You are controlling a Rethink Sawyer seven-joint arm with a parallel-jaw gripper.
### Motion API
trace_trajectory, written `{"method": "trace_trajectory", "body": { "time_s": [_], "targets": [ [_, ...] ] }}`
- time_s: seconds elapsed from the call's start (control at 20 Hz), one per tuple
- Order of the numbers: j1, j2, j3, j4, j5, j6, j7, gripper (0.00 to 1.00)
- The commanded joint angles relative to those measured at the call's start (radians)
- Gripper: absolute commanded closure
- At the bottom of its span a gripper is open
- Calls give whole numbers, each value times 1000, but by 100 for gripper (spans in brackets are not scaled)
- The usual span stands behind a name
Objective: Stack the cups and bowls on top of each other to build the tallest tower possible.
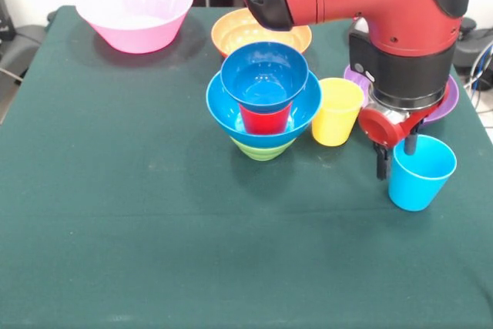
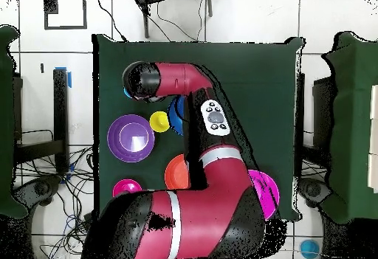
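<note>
The tower [image 1: 263, 105] stands mid-table: an upright green bowl [image 1: 262, 149], the large blue bowl [image 1: 300, 113], the red cup [image 1: 266, 119], and the small blue bowl [image 1: 264, 75] on top. The sky-blue cup [image 1: 420, 175] stands upright on the cloth at the right. My gripper [image 1: 396, 156] is down at its left rim, open, one finger outside the wall and one inside the cup. The yellow cup [image 1: 337, 111] stands between tower and gripper. In the overhead view the arm hides the gripper; the yellow cup [image 2: 159, 121] and the blue bowl's edge [image 2: 177, 116] show.
The pink bowl [image 1: 139, 13] sits at the far left and the orange bowl [image 1: 262, 35] behind the tower. The purple bowl [image 1: 453, 98] is mostly hidden behind the wrist. Overhead, the purple bowl [image 2: 131, 138], orange bowl [image 2: 177, 173], pink bowl [image 2: 267, 190] and a small reddish bowl [image 2: 127, 190] show.
</note>
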Motion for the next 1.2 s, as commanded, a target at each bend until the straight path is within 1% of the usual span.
{"method": "trace_trajectory", "body": {
  "time_s": [0.05,0.35,0.65,0.9,0.95,1.2],
  "targets": [
    [-17,67,31,44,-24,-52,85,0],
    [-38,84,51,58,-29,-99,67,0],
    [-43,92,66,60,-29,-128,60,0],
    [-40,90,62,61,-31,-128,60,0],
    [-39,90,62,61,-31,-128,60,100],
    [-33,92,57,48,-30,-114,59,100]
  ]
}}
